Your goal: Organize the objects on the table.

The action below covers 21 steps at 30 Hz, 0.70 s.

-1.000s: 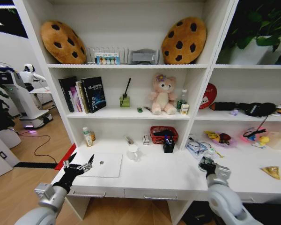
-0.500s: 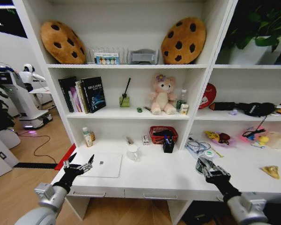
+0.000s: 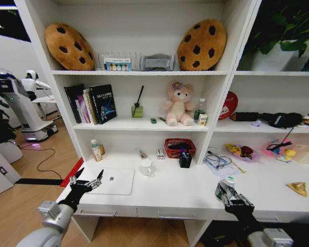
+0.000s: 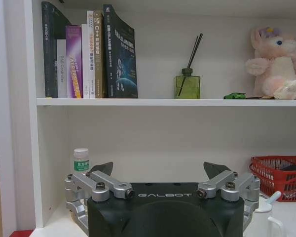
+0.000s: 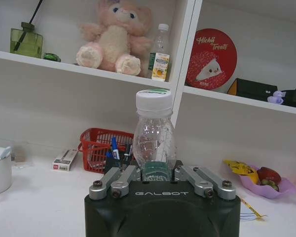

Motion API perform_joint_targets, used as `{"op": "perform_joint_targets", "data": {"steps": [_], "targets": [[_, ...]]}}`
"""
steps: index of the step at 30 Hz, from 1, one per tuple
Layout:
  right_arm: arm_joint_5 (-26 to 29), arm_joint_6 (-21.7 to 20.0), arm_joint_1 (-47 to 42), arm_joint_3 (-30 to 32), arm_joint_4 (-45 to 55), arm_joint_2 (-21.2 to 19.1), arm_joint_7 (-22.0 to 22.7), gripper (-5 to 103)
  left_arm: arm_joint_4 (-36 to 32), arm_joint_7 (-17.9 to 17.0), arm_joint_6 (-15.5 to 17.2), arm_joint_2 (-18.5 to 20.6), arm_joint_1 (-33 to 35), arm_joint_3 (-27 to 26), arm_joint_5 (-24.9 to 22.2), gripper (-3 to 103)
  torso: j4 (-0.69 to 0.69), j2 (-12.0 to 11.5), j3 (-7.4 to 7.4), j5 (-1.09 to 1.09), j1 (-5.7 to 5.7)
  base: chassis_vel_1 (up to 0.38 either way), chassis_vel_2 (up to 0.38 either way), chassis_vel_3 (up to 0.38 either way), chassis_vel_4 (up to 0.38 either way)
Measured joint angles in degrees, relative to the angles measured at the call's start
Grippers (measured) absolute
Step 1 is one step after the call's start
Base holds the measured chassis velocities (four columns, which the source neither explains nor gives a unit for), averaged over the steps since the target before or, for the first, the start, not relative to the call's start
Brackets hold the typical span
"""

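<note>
right gripper clamps a clear bottle

head view: the right gripper (image 3: 226, 193) grips an empty clear bottle (image 3: 224, 188) above the table (image 3: 180, 193); the left gripper (image 3: 87, 179), fingers spread, hovers beside the laptop (image 3: 113, 181).

right wrist view: pens (image 5: 113, 147) stand in a black holder by the red basket (image 5: 96, 149).

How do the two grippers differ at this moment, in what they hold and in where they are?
The right gripper is shut on a clear empty bottle with a white cap, while the left gripper is open and holds nothing. The right gripper is over the right part of the table, while the left gripper hangs at its left front corner, beside the silver laptop. Both are dark, with silver finger links.
</note>
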Motion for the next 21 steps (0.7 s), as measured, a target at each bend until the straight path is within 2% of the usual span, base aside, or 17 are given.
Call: {"op": "perform_joint_targets", "data": {"steps": [10, 21], "targets": [[1.47, 0.23, 2.66, -0.31, -2.7, -1.75, -0.18, 25, 0.0, 0.0, -0.01, 0.0, 0.0, 0.0, 0.0, 100, 0.0, -0.01, 0.0, 0.0, 0.0, -0.047, -0.053, 0.061, 0.056], [1.61, 1.23, 2.61, -0.99, -2.93, -1.57, -0.03, 25, 0.0, 0.0, 0.0, 0.0, 0.0, 0.0, 0.0, 100, -0.02, 0.0, -0.01, 0.0, 0.0, -0.213, -0.201, 0.193, 0.201]]}}
